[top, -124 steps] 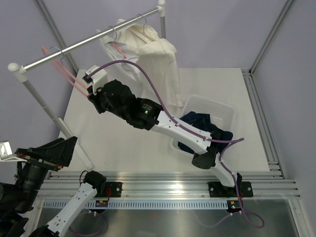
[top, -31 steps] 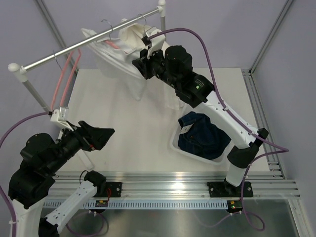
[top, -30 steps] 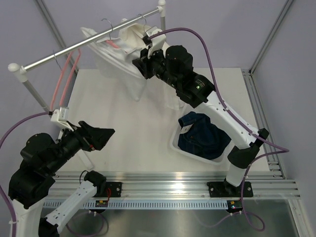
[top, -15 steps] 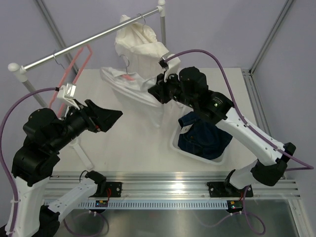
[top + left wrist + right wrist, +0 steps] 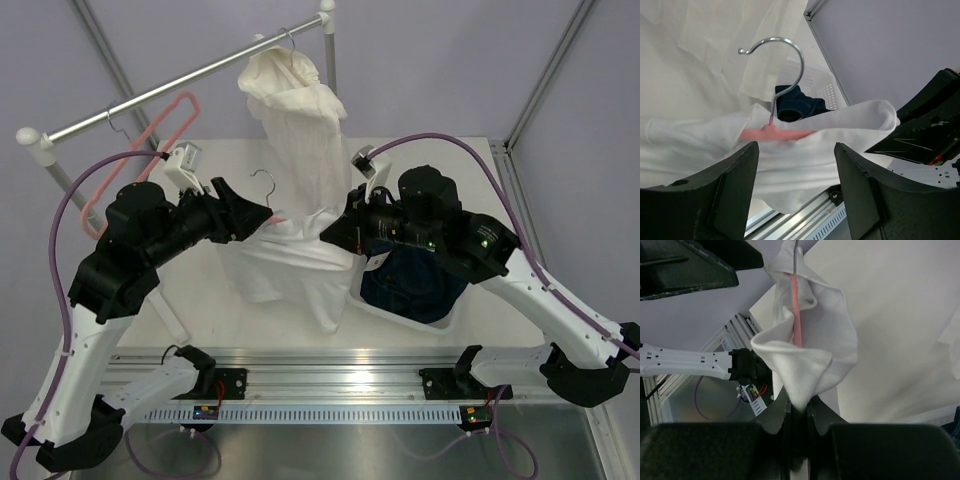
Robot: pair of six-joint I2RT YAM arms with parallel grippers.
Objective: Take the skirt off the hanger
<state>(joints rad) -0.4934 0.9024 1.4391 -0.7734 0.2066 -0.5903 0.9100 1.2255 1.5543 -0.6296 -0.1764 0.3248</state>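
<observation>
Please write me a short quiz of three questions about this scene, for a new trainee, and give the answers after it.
1. True or false: the right gripper is shut on a fold of the white skirt.
2. Multiple choice: which gripper has its jaws open, with the metal hook of the pink hanger seen between its fingers in its own wrist view? A) left gripper B) right gripper C) neither
3. Fill in the missing word: the white basket holds a dark ____ garment.

Key: 1 true; 2 A; 3 blue.
</observation>
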